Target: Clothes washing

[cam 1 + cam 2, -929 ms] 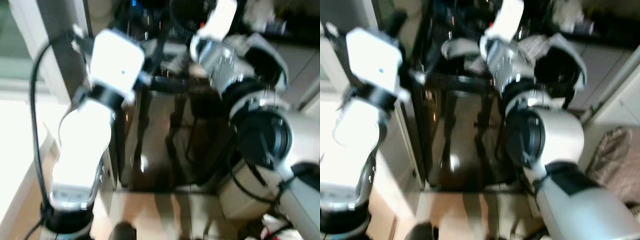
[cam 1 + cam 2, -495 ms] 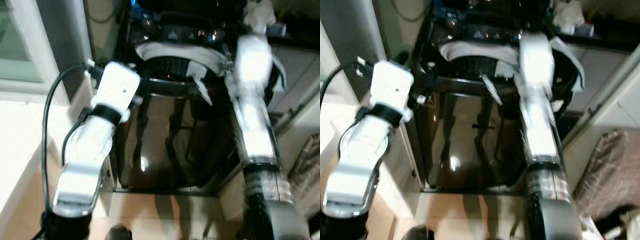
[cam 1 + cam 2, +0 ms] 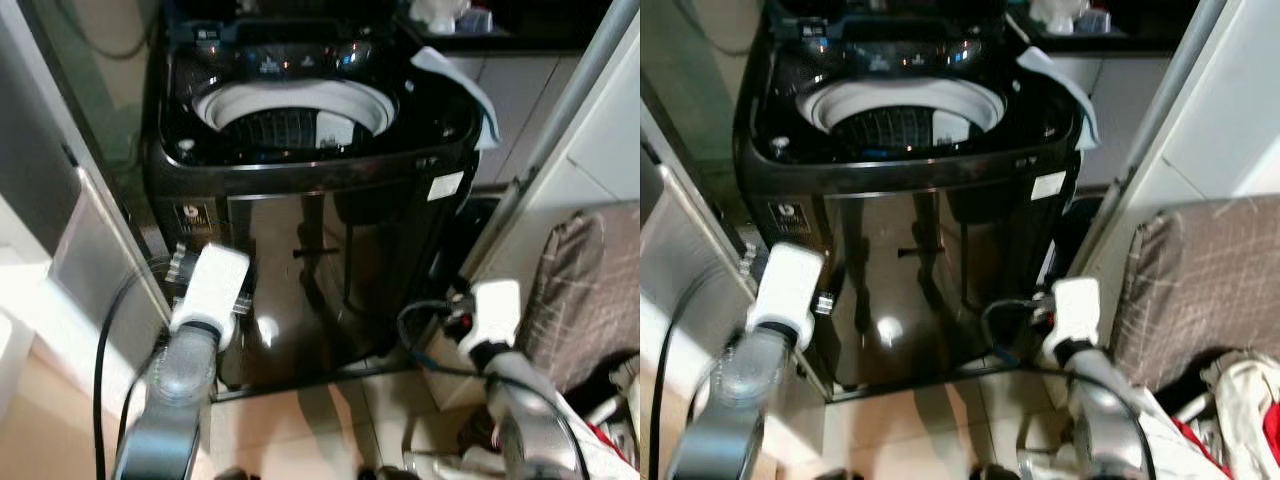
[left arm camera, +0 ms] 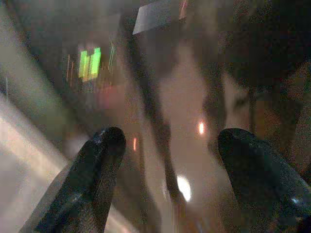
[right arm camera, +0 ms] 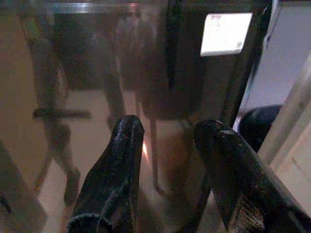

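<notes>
Gaping washing machine [image 3: 310, 170] drum [image 3: 290, 125], contents unclear; cloth [image 3: 455, 85] draped over rim.

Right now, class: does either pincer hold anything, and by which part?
Nothing is held. The left pincer and right pincer are both open and empty, facing the washing machine front.

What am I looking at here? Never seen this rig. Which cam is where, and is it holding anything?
It is a humanoid robot standing before a black top-loading washing machine, whose white drum opening is uncovered. The two wide pictures come from a stereo camera on its head, looking down; both silver arms hang low in front of the machine. The two dark pictures come from wrist cameras looking along each claw's black fingers at the glossy front panel. Left claw and right claw are both open and hold nothing. A brown checked chair stands at the right.
</notes>
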Controlling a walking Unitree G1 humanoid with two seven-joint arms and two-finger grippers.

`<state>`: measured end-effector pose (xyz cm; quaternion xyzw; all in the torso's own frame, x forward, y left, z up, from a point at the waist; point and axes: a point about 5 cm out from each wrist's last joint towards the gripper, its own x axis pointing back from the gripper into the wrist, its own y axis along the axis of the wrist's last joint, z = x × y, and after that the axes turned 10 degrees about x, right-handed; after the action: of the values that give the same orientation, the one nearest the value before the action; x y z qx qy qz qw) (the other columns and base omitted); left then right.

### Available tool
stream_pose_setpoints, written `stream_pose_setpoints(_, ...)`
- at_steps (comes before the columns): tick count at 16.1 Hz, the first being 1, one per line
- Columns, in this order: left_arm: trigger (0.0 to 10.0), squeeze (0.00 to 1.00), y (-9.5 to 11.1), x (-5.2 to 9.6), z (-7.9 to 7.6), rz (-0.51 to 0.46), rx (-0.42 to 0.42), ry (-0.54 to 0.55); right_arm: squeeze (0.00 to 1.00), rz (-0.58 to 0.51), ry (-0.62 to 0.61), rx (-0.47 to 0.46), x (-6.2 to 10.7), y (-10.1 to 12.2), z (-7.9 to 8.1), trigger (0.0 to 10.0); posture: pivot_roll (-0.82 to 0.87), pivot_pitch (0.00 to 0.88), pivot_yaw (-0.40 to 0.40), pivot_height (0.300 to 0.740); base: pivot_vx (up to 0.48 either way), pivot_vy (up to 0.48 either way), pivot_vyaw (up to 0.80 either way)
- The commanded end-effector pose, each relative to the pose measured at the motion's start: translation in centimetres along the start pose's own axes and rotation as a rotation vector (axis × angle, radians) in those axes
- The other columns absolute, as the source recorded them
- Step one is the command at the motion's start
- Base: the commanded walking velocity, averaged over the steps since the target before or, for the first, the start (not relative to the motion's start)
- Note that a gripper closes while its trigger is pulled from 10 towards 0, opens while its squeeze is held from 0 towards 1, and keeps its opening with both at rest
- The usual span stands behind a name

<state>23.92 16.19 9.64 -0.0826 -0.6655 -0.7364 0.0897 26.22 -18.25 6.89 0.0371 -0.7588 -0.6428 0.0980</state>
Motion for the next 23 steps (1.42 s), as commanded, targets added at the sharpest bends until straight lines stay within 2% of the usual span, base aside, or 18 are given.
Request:
stream_pose_setpoints(1, 10.0, 0.0, 0.1, 0.1, 0.5, -0.008, 0.02, 0.032, 0.0, -0.059, 0.001, -0.021, -0.7, 1.6, -0.2, 10.0, 0.0, 0.014, -0.007, 0.74, 0.0, 0.0, 0.0)
stream_pose_setpoints(3, 10.0, 0.0, 0.4, 0.4, 0.1, -0.056, 0.016, 0.024, 0.0, -0.12, 0.048, -0.025, -1.9, 3.4, 0.3, 10.0, 0.02, 0.008, -0.013, 0.74, 0.0, 0.0, 0.0)
stream_pose_setpoints(5, 10.0, 0.0, 1.2, 0.0, 0.0, -0.114, 0.051, 0.06, 0.0, -0.128, 0.074, -0.023, -3.0, 4.1, 1.0, 10.0, 0.03, 0.001, -0.024, 0.74, 0.0, 0.0, 0.0)
stream_pose_setpoints(9, 10.0, 0.0, 1.4, -0.3, 0.0, -0.141, 0.05, 0.088, 0.0, -0.14, 0.121, -0.01, -4.2, 4.9, 1.8, 10.0, 0.04, 0.0, -0.039, 0.74, 0.0, 0.0, 0.0)
stream_pose_setpoints(14, 10.0, 0.0, 1.6, -0.6, -0.4, -0.162, 0.074, 0.089, 0.0, -0.123, 0.138, 0.007, -4.3, 4.6, 2.0, 10.0, 0.03, 0.0, -0.052, 0.74, -0.256, 0.0, 0.0)
stream_pose_setpoints(19, 10.0, 0.0, 2.4, -0.8, -0.8, -0.21, 0.056, 0.054, 0.0, -0.117, 0.129, 0.124, -4.5, 4.5, 1.9, 10.0, 0.03, 0.0, -0.049, 0.74, 0.0, 0.0, 0.0)
stream_pose_setpoints(21, 10.0, 0.0, 2.4, -0.8, -0.9, -0.21, 0.054, 0.049, 0.0, -0.123, 0.126, 0.125, -4.4, 4.4, 1.8, 10.0, 0.03, 0.0, -0.043, 0.74, 0.0, 0.0, 0.0)
stream_pose_setpoints(23, 10.0, 0.0, 2.5, -0.9, -0.9, -0.217, 0.041, 0.037, 0.0, -0.148, 0.105, 0.169, -4.3, 4.6, 1.5, 10.0, 0.02, 0.0, -0.035, 0.74, 0.0, 0.0, -0.76)
